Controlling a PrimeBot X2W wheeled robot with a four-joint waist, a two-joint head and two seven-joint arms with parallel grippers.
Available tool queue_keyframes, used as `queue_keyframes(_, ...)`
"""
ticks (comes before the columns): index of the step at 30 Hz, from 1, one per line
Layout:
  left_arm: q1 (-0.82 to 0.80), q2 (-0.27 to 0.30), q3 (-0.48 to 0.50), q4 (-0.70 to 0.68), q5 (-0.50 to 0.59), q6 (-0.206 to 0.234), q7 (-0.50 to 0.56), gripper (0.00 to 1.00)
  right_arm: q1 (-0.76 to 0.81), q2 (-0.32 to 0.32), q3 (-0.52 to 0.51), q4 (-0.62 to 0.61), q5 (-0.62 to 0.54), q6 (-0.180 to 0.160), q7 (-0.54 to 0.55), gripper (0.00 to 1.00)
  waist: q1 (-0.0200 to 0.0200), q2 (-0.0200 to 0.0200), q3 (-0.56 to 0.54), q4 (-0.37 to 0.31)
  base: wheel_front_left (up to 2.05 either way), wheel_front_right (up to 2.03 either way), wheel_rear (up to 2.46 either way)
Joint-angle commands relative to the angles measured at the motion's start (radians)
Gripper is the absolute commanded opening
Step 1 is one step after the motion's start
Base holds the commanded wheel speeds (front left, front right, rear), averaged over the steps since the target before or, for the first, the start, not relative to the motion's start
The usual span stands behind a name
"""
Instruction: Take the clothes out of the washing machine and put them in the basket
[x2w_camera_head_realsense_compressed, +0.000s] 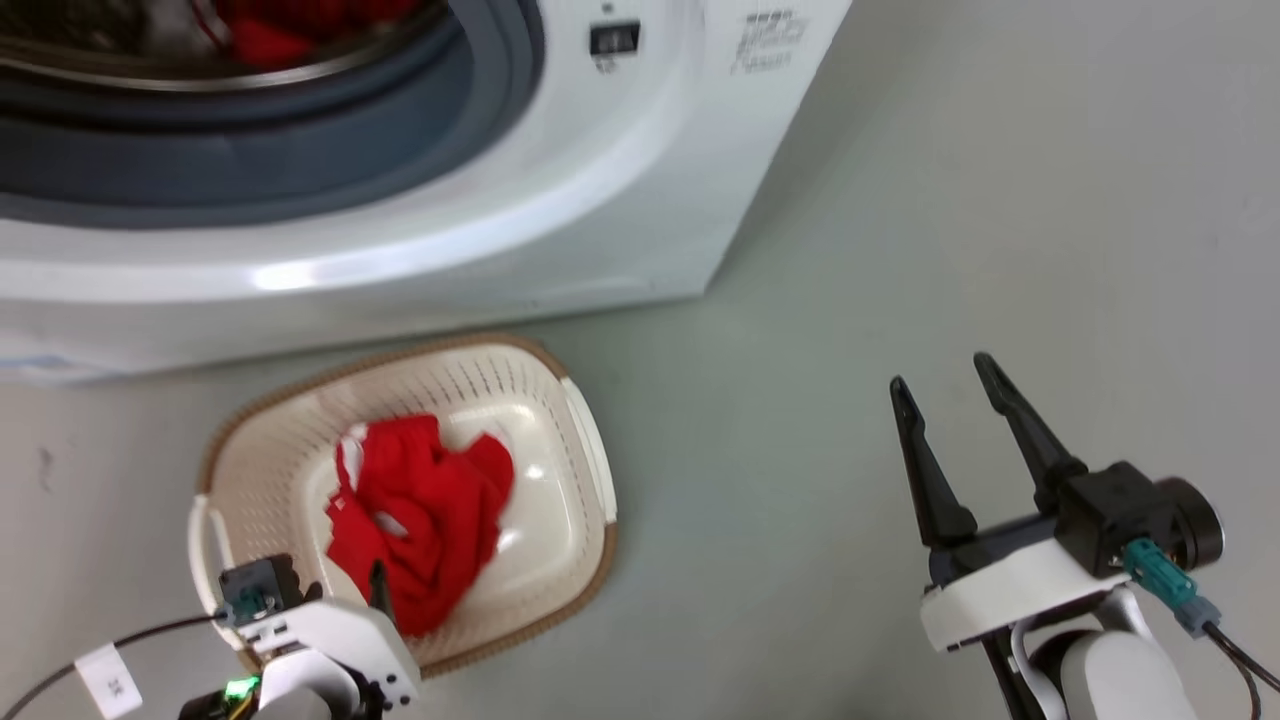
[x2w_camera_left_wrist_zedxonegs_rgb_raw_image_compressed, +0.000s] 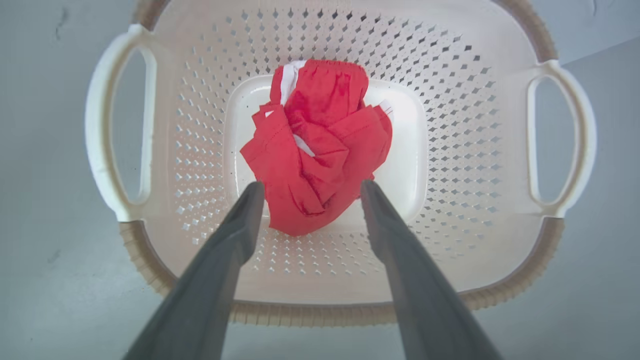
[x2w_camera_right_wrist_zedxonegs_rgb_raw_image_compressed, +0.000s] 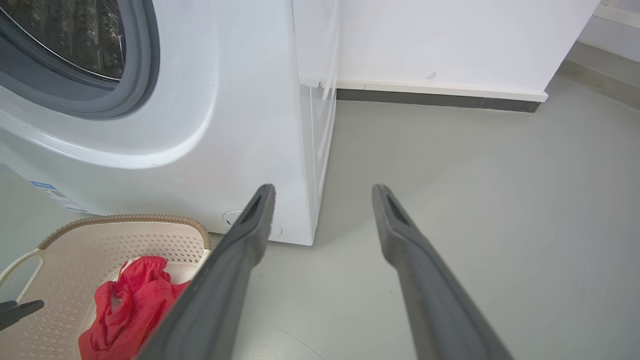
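The washing machine (x2w_camera_head_realsense_compressed: 560, 200) stands with its round opening uncovered, and red clothes (x2w_camera_head_realsense_compressed: 270, 35) lie inside the steel drum. On the floor in front sits the cream basket (x2w_camera_head_realsense_compressed: 262, 402) with one crumpled red garment (x2w_camera_head_realsense_compressed: 420, 520) on its bottom. My left gripper (x2w_camera_left_wrist_zedxonegs_rgb_raw_image_compressed: 311, 186) hangs open above the basket (x2w_camera_left_wrist_zedxonegs_rgb_raw_image_compressed: 310, 312), its fingers straddling the near end of the garment (x2w_camera_left_wrist_zedxonegs_rgb_raw_image_compressed: 320, 145) without holding it. My right gripper (x2w_camera_head_realsense_compressed: 941, 372) is open and empty over bare floor, right of the basket. In the right wrist view, the right gripper (x2w_camera_right_wrist_zedxonegs_rgb_raw_image_compressed: 324, 189) points past the machine's corner (x2w_camera_right_wrist_zedxonegs_rgb_raw_image_compressed: 305, 150).
Grey floor (x2w_camera_head_realsense_compressed: 1000, 250) spreads to the right of the machine. A white wall with a dark skirting strip (x2w_camera_right_wrist_zedxonegs_rgb_raw_image_compressed: 435, 100) runs behind it. The basket's white handles (x2w_camera_left_wrist_zedxonegs_rgb_raw_image_compressed: 565, 140) stick out at both ends. A cable and a tag (x2w_camera_head_realsense_compressed: 105, 680) trail from my left wrist.
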Motion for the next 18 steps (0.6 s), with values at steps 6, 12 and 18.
queue_keyframes(6, 0.153, -0.034, 0.022, -0.200, 0.034, 0.017, -0.004, 1.00, 0.062, 0.000, -0.027, -0.018, -0.009, -0.001, 0.024, 1.00, 0.0000, 0.0000, -0.180, 0.055, 0.00, 0.00, 0.00)
queue_keyframes(12, 0.262, -0.059, 0.045, -0.425, 0.066, 0.024, -0.004, 1.00, 0.105, 0.000, -0.048, -0.045, -0.017, -0.001, 0.048, 1.00, 0.0000, 0.0000, -0.231, 0.080, 0.00, 0.00, 0.00)
queue_keyframes(18, 0.337, -0.068, 0.026, -0.656, 0.093, 0.025, -0.004, 1.00, 0.136, 0.000, -0.060, -0.065, -0.019, -0.001, 0.066, 1.00, 0.0000, 0.0000, -0.266, 0.105, 0.00, 0.00, 0.00)
